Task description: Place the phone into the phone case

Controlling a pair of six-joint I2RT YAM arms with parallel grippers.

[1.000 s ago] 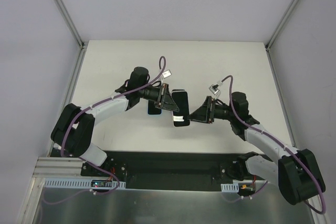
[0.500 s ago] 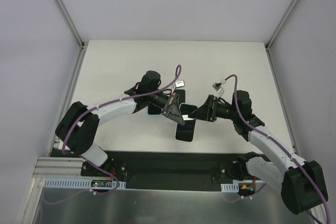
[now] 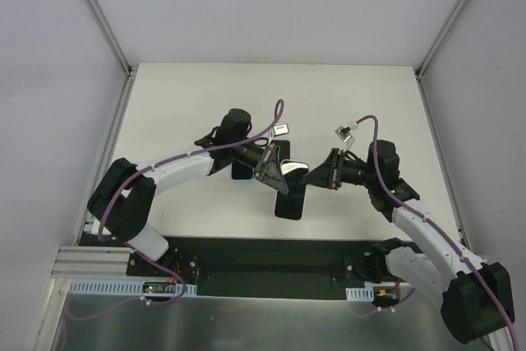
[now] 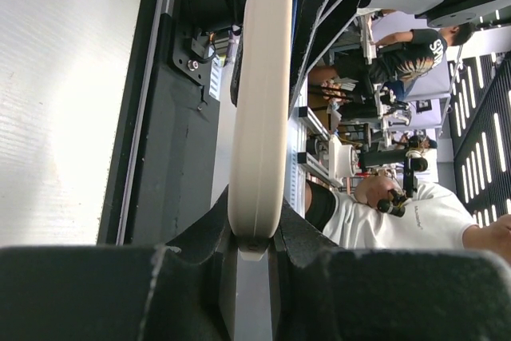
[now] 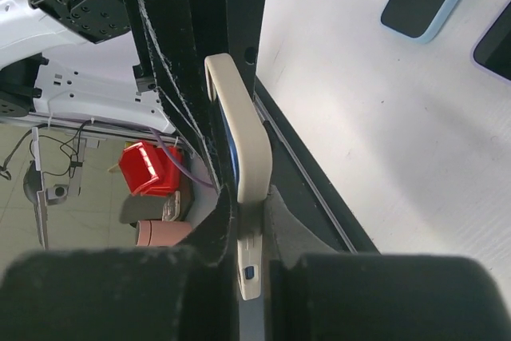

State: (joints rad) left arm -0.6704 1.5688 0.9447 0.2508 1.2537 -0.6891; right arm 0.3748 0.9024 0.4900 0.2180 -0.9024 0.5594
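Left gripper (image 3: pixel 279 168) is clamped narrow on the beige phone case (image 4: pixel 257 101), held edge-on above the table (image 3: pixel 370 104). Right gripper (image 3: pixel 311 175) pinches the same case from the opposite end, jaws narrow. 2 dark phones lie flat on the table just below both grippers.

We logged: white surface (image 3: pixel 370 104); black base strip (image 3: pixel 271 262); red bin (image 5: pixel 148 167); person in white shirt (image 4: pixel 399 221).
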